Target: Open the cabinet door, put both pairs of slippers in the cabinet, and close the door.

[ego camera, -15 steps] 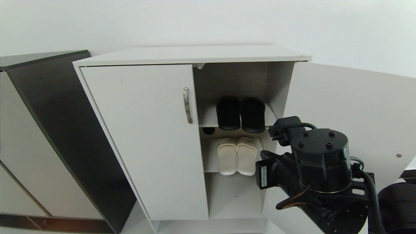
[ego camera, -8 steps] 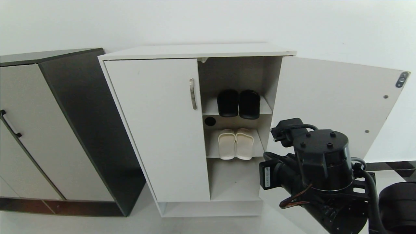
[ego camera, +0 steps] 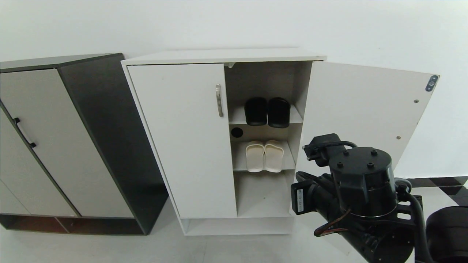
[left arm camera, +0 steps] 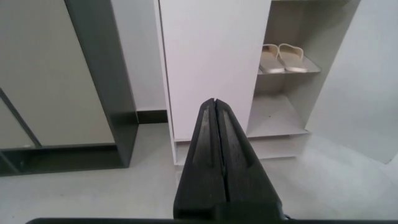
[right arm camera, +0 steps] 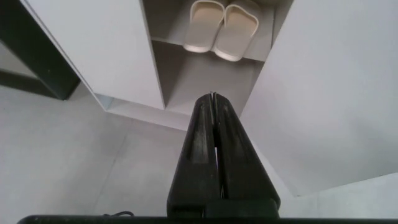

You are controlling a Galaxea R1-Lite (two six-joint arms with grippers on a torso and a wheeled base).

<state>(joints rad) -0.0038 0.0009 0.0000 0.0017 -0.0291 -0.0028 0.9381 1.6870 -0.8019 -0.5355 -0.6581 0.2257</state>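
The white cabinet stands against the wall with its right door swung wide open and its left door shut. A black pair of slippers sits on the upper shelf. A cream pair of slippers sits on the middle shelf, also seen as cream slippers and cream slippers. My left gripper is shut and empty, held well back above the floor before the closed door. My right gripper is shut and empty, in front of the lowest compartment beside the open door.
A dark-sided cabinet with pale doors stands just left of the white one. The bottom compartment of the white cabinet holds nothing. Grey floor spreads in front. My right arm's wrist fills the lower right of the head view.
The head view has pulled back from the cabinet, so the whole scene looks smaller and shifted right. The slippers and doors have kept their places.
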